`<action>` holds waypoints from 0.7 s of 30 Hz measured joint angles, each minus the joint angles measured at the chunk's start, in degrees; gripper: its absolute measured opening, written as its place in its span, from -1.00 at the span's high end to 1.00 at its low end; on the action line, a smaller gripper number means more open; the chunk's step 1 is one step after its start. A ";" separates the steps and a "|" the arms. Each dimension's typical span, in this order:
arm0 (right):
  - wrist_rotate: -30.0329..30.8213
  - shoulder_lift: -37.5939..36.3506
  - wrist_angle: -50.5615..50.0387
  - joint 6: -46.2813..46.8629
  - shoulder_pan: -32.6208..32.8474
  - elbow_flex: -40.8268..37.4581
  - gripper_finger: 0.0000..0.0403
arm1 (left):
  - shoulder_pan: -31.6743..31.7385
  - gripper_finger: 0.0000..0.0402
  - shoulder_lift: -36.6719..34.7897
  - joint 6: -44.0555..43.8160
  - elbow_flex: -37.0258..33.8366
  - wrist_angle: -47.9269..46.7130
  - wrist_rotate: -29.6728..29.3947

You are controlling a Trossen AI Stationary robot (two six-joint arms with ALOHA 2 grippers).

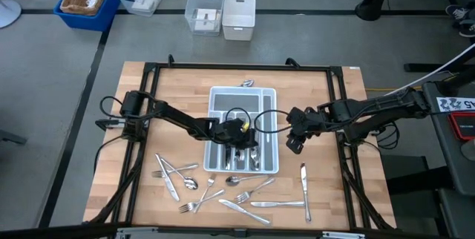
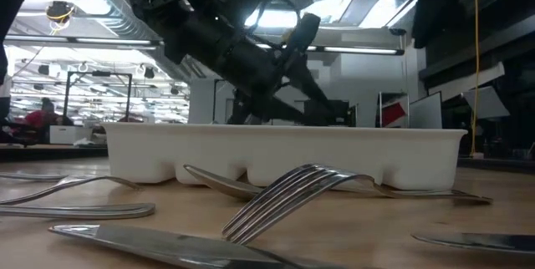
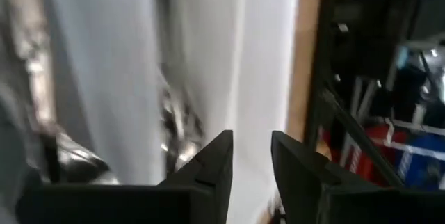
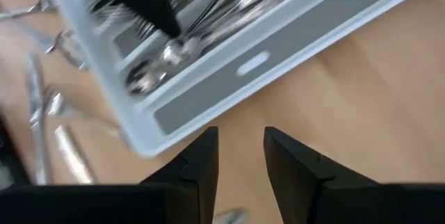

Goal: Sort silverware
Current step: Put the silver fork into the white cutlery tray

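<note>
The left gripper [image 1: 243, 131] is positioned over the middle of the white tray [image 1: 269, 95], low above its slots. In the left wrist view its two dark fingers [image 3: 215, 165] stand apart with a clear gap between them, and nothing is clamped in that gap. Directly below and ahead of the fingers lie pieces of silverware in the tray [image 3: 174, 123] — shiny handles stacked along one slot.

The right gripper [image 1: 297, 136] hangs just beside the tray's right wall, above bare table [image 1: 334, 187]. Its fingers [image 4: 201, 158] are also separated and empty; the wooden surface shows between them. From this wrist, the tray corner [image 4: 149, 137] appears near the fingertips, with forks and spoons lying in its slots.

Sorted pieces fill the near half of the tray, most densely in the middle slots [image 1: 241, 156].

The remaining loose silverware [image 1: 223, 191] is spread on the table along the tray's near edge:
- to the near left, several forks and a spoon [image 1: 190, 183] in a cluster;
- in the centre, a spoon, a fork and knives lying near one another;
- to the near right, one knife [image 1: 303, 187] lying by itself, pointing front to back.

In the low view a fork [image 2: 288, 194] rests with tines raised in front of the tray wall [image 2: 284, 148].
</note>
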 joint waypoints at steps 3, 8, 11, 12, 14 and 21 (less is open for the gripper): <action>-2.41 0.00 -0.13 1.53 0.04 0.00 0.41 | 0.58 0.60 -0.71 2.63 0.00 1.84 3.20; -2.41 0.00 -0.15 4.41 0.04 0.00 0.41 | 1.06 0.63 -4.29 9.99 0.00 3.82 6.29; -2.33 0.00 1.13 4.65 1.61 0.00 0.41 | 1.12 0.63 -7.53 16.42 -0.02 3.00 7.46; -2.00 0.00 1.91 4.61 2.44 0.00 0.41 | 1.13 0.63 -8.61 19.03 -0.02 2.80 8.09; -1.20 0.09 4.14 4.60 4.54 0.00 0.41 | 1.12 0.63 -11.12 23.41 -0.02 2.62 9.63; 3.02 4.16 20.06 -4.11 12.94 0.00 0.41 | -0.62 0.63 -20.41 36.72 -0.02 -7.47 13.18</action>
